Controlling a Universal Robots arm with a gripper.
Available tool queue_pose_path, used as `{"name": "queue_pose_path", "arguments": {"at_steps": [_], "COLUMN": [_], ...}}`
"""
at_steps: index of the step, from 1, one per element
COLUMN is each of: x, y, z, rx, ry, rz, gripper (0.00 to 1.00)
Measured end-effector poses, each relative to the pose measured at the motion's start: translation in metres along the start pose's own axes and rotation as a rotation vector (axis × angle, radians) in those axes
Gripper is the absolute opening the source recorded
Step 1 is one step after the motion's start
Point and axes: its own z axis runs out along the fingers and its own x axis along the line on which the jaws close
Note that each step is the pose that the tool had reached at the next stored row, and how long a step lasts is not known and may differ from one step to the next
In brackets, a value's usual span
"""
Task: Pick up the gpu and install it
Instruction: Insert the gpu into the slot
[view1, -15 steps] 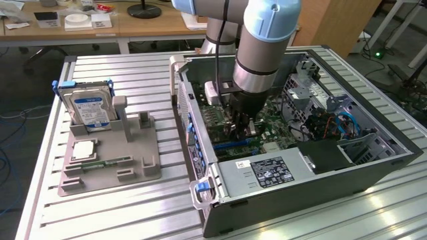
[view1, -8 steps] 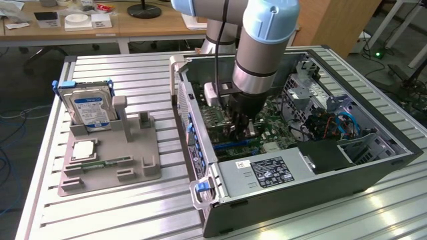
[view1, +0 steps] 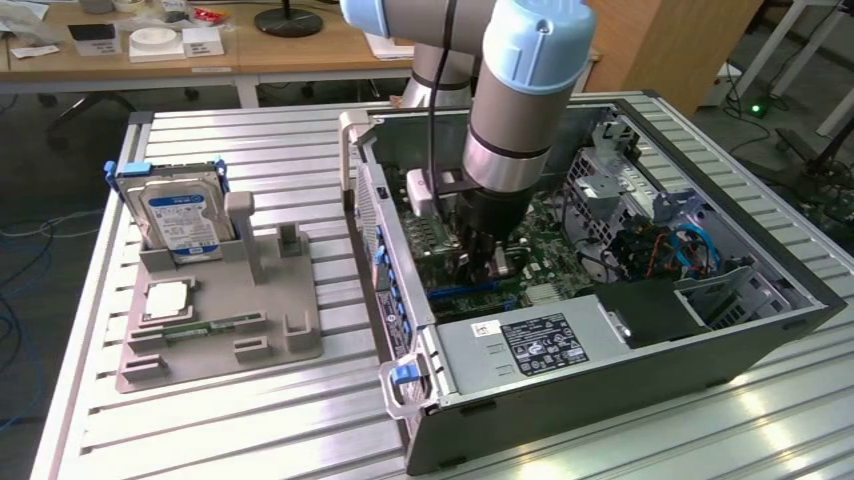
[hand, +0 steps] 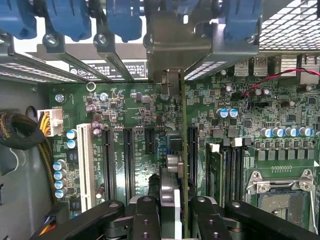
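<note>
Now one gpu (hand: 172, 165) edge-on, pinched upright in the jaws above one motherboard (hand: 130, 125) inside one computer case (view1: 747, 330).

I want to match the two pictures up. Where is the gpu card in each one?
Exterior view: the thin dark gpu card stands on edge under the arm's black claw, inside the open grey computer case.
Wrist view: the gpu card is seen edge-on, running up from between the claw fingers.
Shared landmark: the green motherboard.
</note>
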Motion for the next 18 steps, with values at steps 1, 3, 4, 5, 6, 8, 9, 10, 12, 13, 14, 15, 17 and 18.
{"name": "queue_pose_path", "arguments": {"at_steps": [1, 3, 4, 5, 6, 8, 9, 10, 12, 13, 14, 15, 17, 18], "x": [0.0, 0.0001, 0.0001, 0.0001, 0.0001, 0.0002, 0.0002, 0.0002, 0.0002, 0.0002, 0.0003, 0.0003, 0.0004, 0.0005], "y": [0.0001, 0.0002, 0.0003, 0.0003, 0.0003, 0.0004, 0.0004, 0.0005, 0.0006, 0.0007, 0.0007, 0.0008, 0.0009, 0.001], "z": [0.0004, 0.0011, 0.0014, 0.0017, 0.002, 0.0028, 0.0031, 0.0034, 0.0042, 0.0047, 0.0053, 0.0059, 0.0067, 0.0072], "rx": [0.0001, 0.0, 0.0, 0.0, 0.0, 0.0, 0.0, -0.0001, 0.0, -0.0001, -0.0001, -0.0001, -0.0004, -0.0005], "ry": [-0.0001, 0.0001, 0.0001, 0.0001, 0.0, -0.0001, -0.0001, 0.0, 0.0, 0.0, -0.0001, 0.0, 0.0005, 0.0004], "rz": [0.0, 0.0, 0.0, 0.0, 0.0, 0.0, 0.0, 0.0, 0.0, 0.0, 0.0, 0.0, 0.0, 0.0], "gripper": [0.29, 0.29, 0.29, 0.29, 0.29, 0.29, 0.29, 0.29, 0.29, 0.29, 0.29, 0.29, 0.29, 0.29]}}
